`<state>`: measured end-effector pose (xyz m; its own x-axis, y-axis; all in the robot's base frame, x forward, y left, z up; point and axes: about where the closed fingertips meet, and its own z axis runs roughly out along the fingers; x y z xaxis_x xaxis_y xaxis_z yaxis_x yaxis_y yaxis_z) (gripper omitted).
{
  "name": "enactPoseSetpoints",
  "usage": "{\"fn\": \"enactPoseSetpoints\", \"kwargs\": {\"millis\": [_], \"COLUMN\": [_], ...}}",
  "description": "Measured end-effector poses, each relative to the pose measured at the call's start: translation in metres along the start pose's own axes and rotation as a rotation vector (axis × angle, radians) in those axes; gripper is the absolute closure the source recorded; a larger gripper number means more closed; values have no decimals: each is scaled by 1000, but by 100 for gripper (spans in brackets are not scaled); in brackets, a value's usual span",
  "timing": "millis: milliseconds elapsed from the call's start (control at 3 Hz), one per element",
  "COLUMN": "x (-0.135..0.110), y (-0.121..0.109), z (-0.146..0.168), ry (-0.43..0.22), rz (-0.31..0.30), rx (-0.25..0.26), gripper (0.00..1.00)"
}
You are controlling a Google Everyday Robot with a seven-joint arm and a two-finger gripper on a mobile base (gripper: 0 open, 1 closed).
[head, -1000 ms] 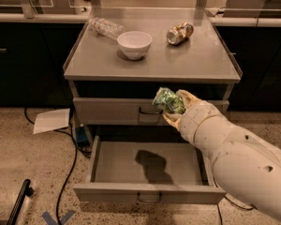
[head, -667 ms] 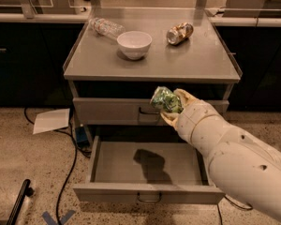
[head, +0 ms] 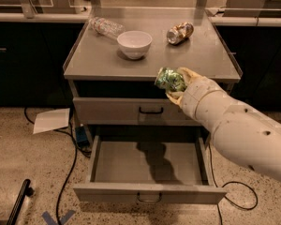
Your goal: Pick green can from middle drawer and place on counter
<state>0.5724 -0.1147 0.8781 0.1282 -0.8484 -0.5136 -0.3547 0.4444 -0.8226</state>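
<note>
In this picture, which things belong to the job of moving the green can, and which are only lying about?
Job: small shiny green can, held in the gripper above the open grey metal drawer; flat grey metal counter.
Lying about: round white bowl, clear plastic bottle, brown-gold and silver can, white paper sheet on the floor.

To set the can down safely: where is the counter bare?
Free: the counter front strip before the white bowl, and the right side below the brown-gold can. Crowded: back, by the plastic bottle. The pincer holds the green can by the front edge.
</note>
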Motion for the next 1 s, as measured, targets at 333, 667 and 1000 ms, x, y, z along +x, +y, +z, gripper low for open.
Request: {"fn": "enactPoseSetpoints", "kwargs": {"millis": [333, 667, 1000], "x": [2, 1, 4], "y": [-26, -43, -57], "z": [24, 53, 82], "ry": [-11, -28, -31], "rz": [-52, -65, -66], "rx": [-1, -6, -10], "gripper": [100, 100, 100]}}
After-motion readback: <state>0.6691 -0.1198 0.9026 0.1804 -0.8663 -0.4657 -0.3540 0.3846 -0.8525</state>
